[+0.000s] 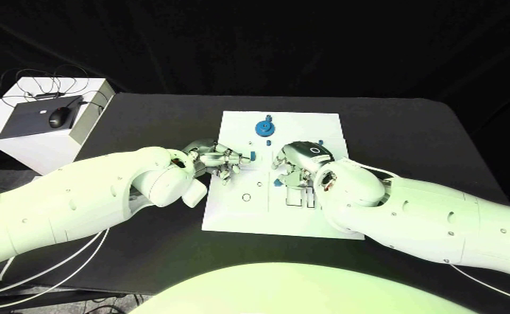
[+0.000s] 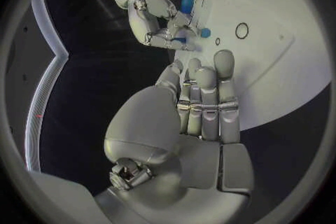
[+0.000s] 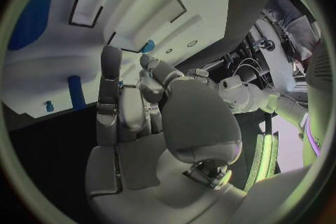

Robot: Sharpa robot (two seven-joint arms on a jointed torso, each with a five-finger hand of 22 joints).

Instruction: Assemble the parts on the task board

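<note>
White task board (image 1: pixel 239 211) lying mid-table, blue gear-like part (image 1: pixel 264 129) sitting near its far edge. Left hand (image 1: pixel 221 159) hovering over board's left side, fingers extended, gripping nothing in its wrist view. Right hand (image 1: pixel 301 166) hovering over board middle; grasp unclear. Right wrist view revealing blue peg (image 3: pixel 75 92) beside fingers.

Two bulky white arms, the left arm (image 1: pixel 85 196) and right arm (image 1: pixel 425 214), have smooth rounded shells dotted with small dark screw holes. Each ends in a silver metal hand, left hand (image 1: pixel 218 159) and right hand (image 1: pixel 301 169), with segmented fingers (image 2: pixel 210 101). A black oval patch sits on the right hand's back, and thin pale cables trail beside the left arm at the lower left of the frame.
</note>
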